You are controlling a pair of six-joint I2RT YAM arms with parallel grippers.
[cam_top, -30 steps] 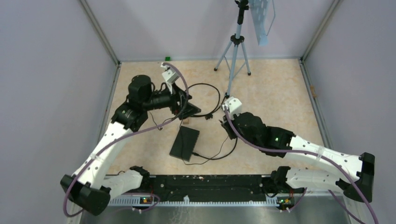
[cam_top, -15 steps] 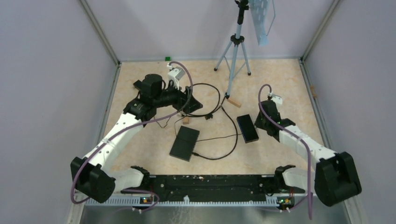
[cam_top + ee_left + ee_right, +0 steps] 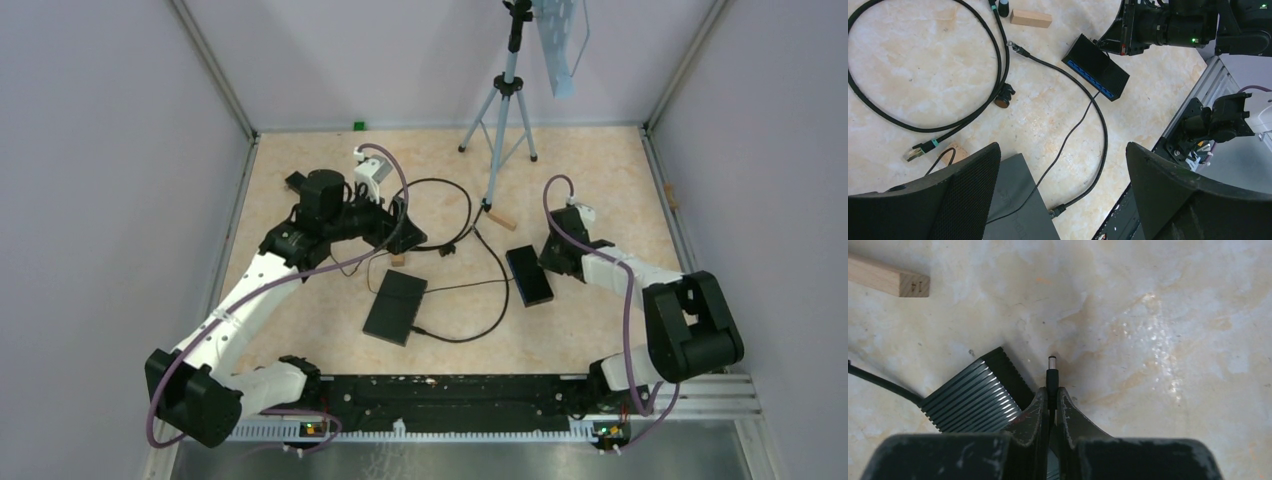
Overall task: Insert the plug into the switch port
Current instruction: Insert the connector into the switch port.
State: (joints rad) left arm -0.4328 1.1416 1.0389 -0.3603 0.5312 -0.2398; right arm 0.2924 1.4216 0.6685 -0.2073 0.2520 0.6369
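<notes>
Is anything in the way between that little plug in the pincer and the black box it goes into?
Nothing visible. The right pincer grips the plug right beside the switch, with only bare table between them. The port itself is not visible.

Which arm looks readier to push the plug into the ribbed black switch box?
Right. The right end effector is shut on the small black barrel plug, whose tip sits just beside the ribbed black switch box. The left end effector is open, empty and hovers farther away over the black cables.
</notes>
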